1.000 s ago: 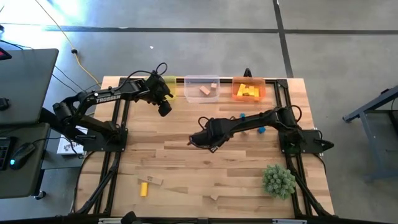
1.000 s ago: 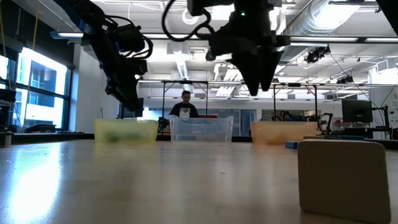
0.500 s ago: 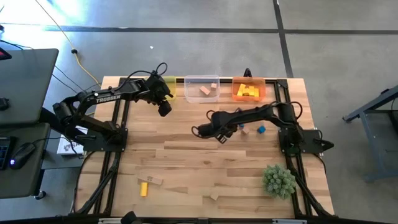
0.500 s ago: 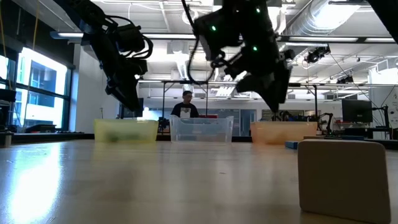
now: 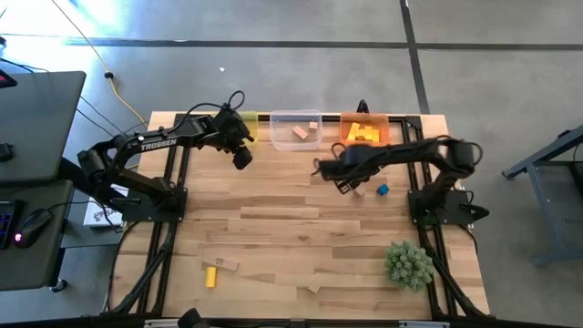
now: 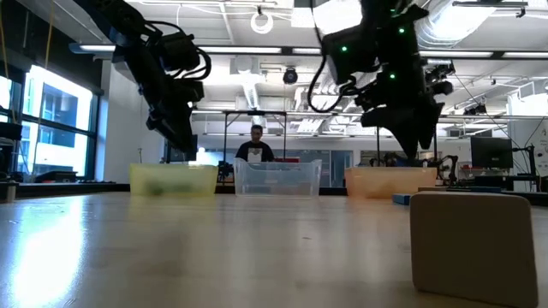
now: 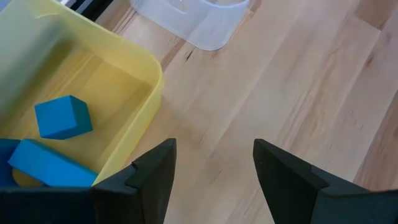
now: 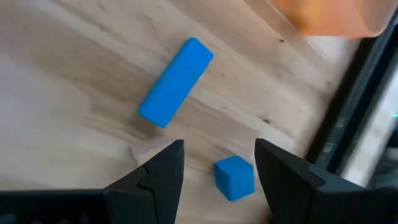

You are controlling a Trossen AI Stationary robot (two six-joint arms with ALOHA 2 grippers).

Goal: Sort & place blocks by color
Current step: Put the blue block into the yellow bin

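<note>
My right gripper (image 5: 346,182) hangs open above the table in front of the orange bin (image 5: 364,133), which holds yellow blocks. Its wrist view shows a blue bar (image 8: 176,81) and a blue cube (image 8: 234,178) lying flat on the wood below its fingers. A tan block (image 5: 360,191) and the blue cube (image 5: 383,189) lie just to its right. My left gripper (image 5: 241,157) stands open and empty beside the yellow bin (image 7: 93,81), where blue blocks (image 7: 62,116) lie. The clear bin (image 5: 296,130) holds tan blocks.
A yellow bar (image 5: 211,276) and two tan blocks (image 5: 226,265) (image 5: 314,288) lie near the table's front edge. A spiky green plant ball (image 5: 408,264) sits at the front right. The three bins line the far edge. A person stands beyond the table (image 6: 255,145).
My right gripper has swung from the table's middle toward the far right, to the blue blocks in front of the orange bin, rolling a little on the way. It stays open and empty.
</note>
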